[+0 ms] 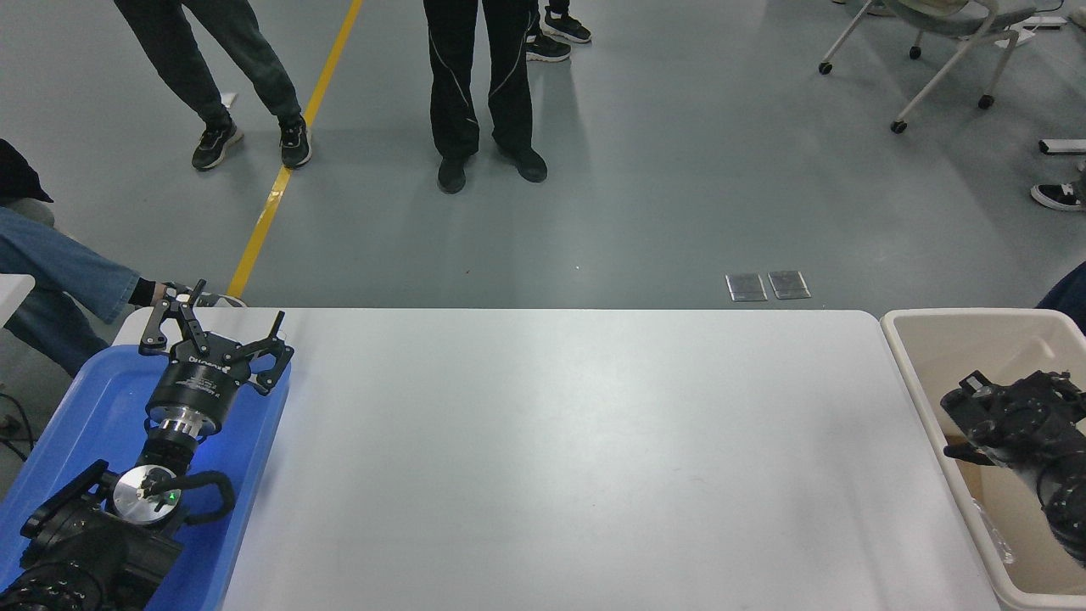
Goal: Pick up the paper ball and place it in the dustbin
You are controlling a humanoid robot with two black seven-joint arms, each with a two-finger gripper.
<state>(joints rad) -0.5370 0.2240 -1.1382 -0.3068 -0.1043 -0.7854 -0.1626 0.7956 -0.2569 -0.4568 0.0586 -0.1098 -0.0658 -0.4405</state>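
The cream-beige dustbin (909, 365) stands off the table's right end. My right gripper (965, 423) reaches in from the right edge and sits low inside the bin, below its rim. From this angle it is a dark mass. The paper ball is hidden from view. My left gripper (212, 327) is parked open and empty at the lower left, over the blue tray (85, 416).
The white table (577, 458) spans the middle of the view. People stand on the grey floor beyond its far edge, and one sits at the left edge. A wheeled chair (942, 51) stands at the top right. A shoe and a trouser leg show at the right edge.
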